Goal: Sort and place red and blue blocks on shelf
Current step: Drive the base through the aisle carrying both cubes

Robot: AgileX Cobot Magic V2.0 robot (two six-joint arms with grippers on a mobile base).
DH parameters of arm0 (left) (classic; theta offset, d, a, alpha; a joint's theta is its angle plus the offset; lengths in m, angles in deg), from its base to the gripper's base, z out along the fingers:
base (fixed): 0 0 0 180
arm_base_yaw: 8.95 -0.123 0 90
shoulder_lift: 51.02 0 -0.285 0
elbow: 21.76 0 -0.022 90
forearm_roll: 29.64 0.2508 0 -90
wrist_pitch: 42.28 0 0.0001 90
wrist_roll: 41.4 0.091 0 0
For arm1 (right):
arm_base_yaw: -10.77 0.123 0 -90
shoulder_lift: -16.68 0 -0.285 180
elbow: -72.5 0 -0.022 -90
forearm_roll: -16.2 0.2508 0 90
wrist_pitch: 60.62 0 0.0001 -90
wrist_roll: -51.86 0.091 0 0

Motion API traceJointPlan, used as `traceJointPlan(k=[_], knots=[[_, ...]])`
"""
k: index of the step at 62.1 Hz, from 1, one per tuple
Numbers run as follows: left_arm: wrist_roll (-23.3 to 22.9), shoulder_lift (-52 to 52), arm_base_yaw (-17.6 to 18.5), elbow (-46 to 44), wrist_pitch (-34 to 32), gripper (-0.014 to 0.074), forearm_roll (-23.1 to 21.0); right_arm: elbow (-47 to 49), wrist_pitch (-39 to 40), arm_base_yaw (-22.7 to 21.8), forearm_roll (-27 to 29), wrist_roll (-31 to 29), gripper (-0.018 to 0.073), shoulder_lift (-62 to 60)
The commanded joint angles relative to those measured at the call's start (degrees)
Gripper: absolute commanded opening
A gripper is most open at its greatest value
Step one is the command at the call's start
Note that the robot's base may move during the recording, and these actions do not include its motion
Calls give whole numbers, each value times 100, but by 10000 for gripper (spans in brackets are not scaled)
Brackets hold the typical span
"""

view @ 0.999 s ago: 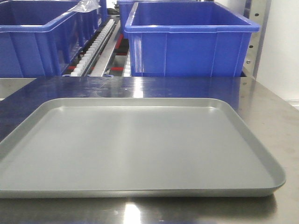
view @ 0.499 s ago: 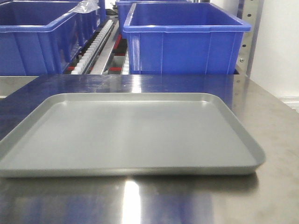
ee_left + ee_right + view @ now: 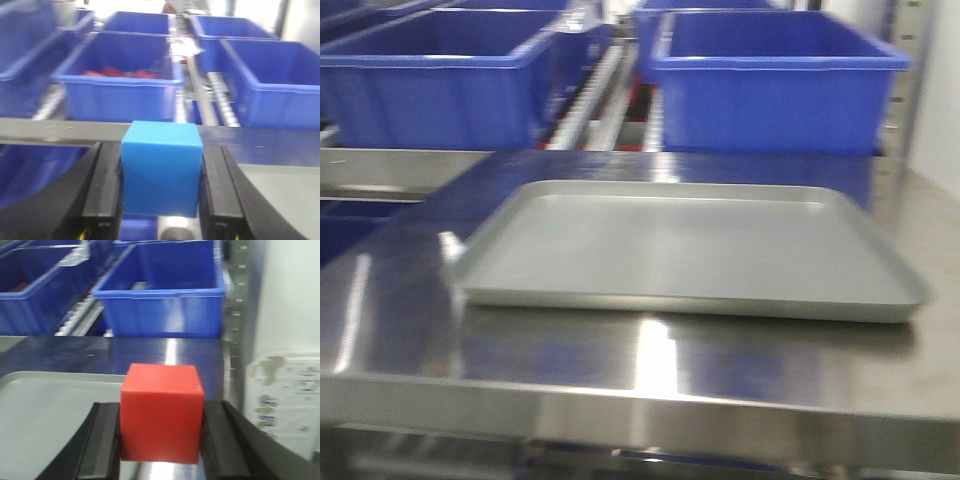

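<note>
Viewpoint pulled back: tray farther, bench front edge now visible. Left gripper clamps blue block, right gripper clamps red block; shelf placement next.

front: low at desk edge, facing across tray to blue bins, mid-range | left wrist: just behind left tool, very near blue block, facing bins | right wrist: just behind right tool, very near red block, facing tray corner | shared: desk and bins

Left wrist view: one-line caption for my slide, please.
Left gripper fingers clamp the blue block, facing blue bins on the shelf.
</note>
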Motion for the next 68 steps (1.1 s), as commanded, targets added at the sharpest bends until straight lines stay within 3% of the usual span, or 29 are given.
traceJointPlan(k=[1,68], knots=[[9,37,-16,-158,-509,132,-7,175,465,-39,-38,-51,78,54],[9,37,-16,-158,-509,132,-7,175,465,-39,-38,-51,78,54]])
